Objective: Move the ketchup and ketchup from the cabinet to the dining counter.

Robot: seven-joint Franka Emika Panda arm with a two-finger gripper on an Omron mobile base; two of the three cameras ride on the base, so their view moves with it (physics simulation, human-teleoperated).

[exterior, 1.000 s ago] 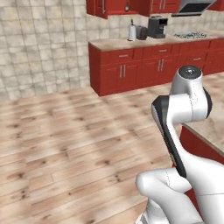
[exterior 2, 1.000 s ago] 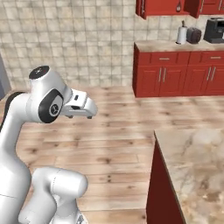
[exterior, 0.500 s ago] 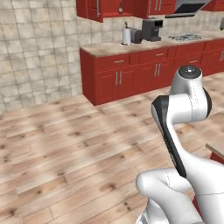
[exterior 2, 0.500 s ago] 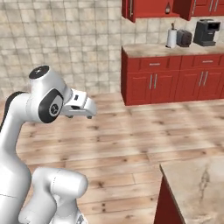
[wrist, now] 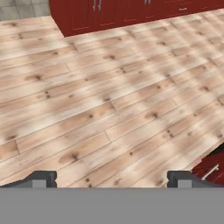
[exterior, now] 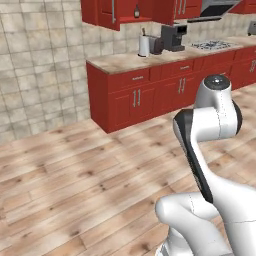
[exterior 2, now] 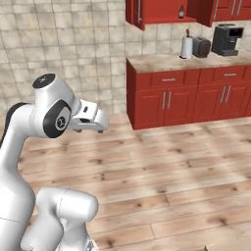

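I count one ketchup (exterior 2: 181, 11) bottle on the far cabinet (exterior 2: 162, 11) shelf, one paper-towel roll (exterior 2: 186, 47), one toaster (exterior 2: 201, 47) and one coffee machine (exterior 2: 226, 39) on the far worktop (exterior 2: 162, 62).

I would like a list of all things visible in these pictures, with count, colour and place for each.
ketchup: one visible, dark, on the shelf of the open cabinet.
cabinet: one, red, on the wall above the worktop, door open.
paper-towel roll: one, white, on the worktop.
toaster: one, dark grey, right of the roll.
coffee machine: one, black, right of the toaster.
stove: one, grey, set in the worktop.
drawer units: a row, red, under the marbled worktop.
floor: pale wood planks.
tiled wall: beige.
arm: one, white, dark joints.
tool: one, dark tips, open, over the floor, holding nothing.
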